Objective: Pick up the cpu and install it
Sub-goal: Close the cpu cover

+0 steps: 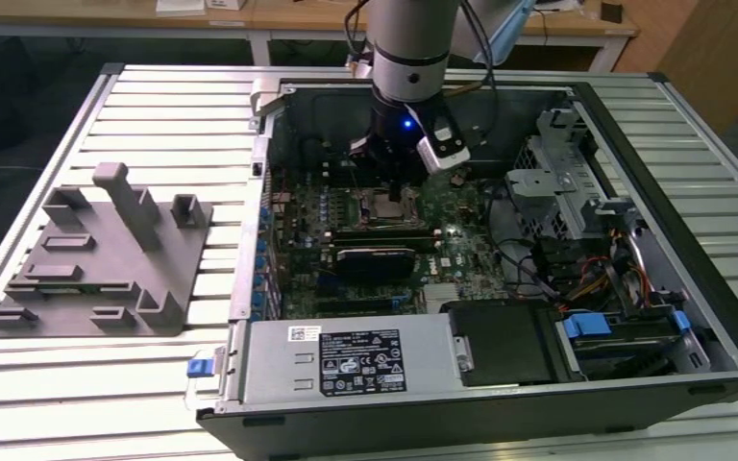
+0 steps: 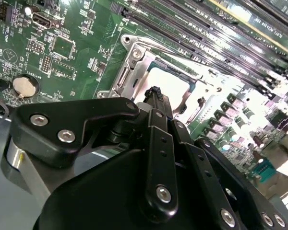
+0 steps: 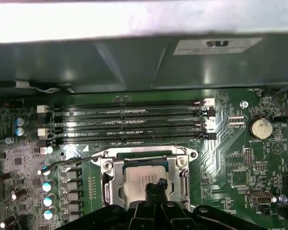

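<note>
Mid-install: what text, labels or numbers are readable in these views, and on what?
Label on the grey metal box: print too small to read.
Sticker on the case wall: blurred.
Motherboard lettering by the coin cell: too small.
cpu top: markings blurred.
Nothing reads reliably.
</note>
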Motion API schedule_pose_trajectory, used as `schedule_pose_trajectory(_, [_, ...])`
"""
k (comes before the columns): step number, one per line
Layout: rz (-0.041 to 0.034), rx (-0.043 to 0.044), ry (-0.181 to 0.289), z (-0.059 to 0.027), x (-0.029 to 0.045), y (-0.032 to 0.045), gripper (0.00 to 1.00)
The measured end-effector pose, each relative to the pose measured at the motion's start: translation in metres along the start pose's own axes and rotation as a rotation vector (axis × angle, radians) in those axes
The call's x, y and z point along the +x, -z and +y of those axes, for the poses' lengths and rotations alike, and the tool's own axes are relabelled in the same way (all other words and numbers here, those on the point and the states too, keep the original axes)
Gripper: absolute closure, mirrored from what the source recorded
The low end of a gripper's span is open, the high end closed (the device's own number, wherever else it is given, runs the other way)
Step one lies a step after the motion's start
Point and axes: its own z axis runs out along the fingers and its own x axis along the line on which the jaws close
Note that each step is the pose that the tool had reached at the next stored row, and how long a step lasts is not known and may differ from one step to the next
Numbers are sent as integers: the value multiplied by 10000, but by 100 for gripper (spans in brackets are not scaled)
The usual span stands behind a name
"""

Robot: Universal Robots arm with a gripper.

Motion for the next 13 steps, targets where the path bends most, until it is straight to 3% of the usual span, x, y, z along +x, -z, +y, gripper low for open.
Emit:
schedule_pose_trajectory(5, [0, -1, 4, -27, 11, -13, 89])
schedule_pose_trajectory(13, [1, -4, 7, -32, 88, -15, 89])
